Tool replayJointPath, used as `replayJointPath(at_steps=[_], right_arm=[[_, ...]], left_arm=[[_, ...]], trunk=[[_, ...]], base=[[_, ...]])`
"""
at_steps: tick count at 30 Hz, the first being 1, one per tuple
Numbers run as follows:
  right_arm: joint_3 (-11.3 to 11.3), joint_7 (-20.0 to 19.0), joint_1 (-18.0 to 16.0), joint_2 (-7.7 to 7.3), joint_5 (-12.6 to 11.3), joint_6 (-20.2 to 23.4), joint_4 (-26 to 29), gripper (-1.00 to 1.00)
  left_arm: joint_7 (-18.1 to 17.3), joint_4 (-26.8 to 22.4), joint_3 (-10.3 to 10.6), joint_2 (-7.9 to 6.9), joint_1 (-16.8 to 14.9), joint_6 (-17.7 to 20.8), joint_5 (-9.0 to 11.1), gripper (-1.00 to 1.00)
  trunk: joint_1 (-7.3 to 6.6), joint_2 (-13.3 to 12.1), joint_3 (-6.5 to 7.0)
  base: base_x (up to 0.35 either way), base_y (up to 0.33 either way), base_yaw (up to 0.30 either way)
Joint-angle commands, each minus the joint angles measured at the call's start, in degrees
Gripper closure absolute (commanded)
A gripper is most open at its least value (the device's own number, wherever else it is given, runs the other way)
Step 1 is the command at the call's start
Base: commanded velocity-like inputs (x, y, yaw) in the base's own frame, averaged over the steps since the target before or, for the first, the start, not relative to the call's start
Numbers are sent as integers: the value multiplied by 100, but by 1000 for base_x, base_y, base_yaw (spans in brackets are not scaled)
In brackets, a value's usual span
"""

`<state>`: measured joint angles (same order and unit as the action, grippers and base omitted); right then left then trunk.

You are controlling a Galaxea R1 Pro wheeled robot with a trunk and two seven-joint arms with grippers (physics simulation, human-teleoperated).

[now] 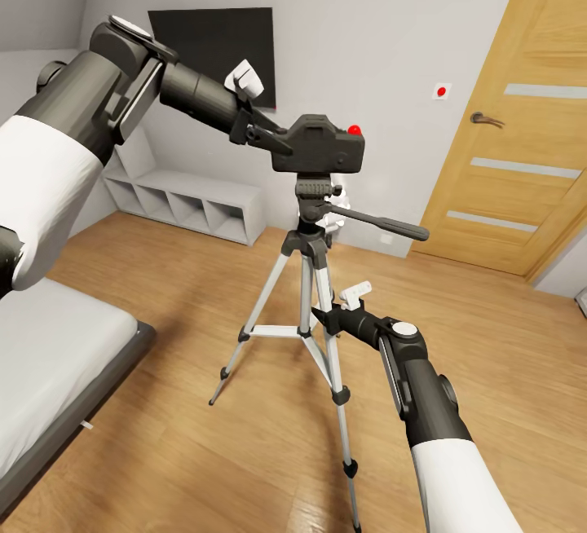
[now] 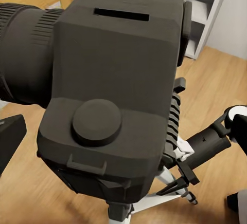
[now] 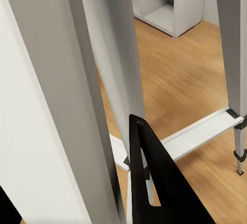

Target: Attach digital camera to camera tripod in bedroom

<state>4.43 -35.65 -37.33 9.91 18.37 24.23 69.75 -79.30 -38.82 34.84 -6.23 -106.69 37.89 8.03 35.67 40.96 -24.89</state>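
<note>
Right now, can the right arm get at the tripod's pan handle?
Probably yes. The right gripper is low at the camera tripod legs, and the pan handle sticks out above it on the same side with open air between. The left gripper is busy at the digital camera.

cam [image 1: 319, 144] on tripod [image 1: 311, 305] – bed [image 1: 49, 354] left | door [image 1: 514, 109] right-rear

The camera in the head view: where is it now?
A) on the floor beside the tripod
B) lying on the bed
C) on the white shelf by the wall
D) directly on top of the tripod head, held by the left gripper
D: the camera sits right above the tripod head, with the left gripper at its side.
</note>
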Motion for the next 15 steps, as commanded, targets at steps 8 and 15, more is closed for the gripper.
replayJointPath(at_steps=[8,15], right_arm=[[32,-47,-6,9,255,117,-137,100],[25,-47,-3,9,255,117,-149,100]], left_arm=[[12,-5,-664,-107,-10,55,107,-100],[121,606,-1793,-310,-10,325,135,-100]], trunk=[[2,5,-8],[2,5,-8]], base=[[0,0,0],[0,0,0]])
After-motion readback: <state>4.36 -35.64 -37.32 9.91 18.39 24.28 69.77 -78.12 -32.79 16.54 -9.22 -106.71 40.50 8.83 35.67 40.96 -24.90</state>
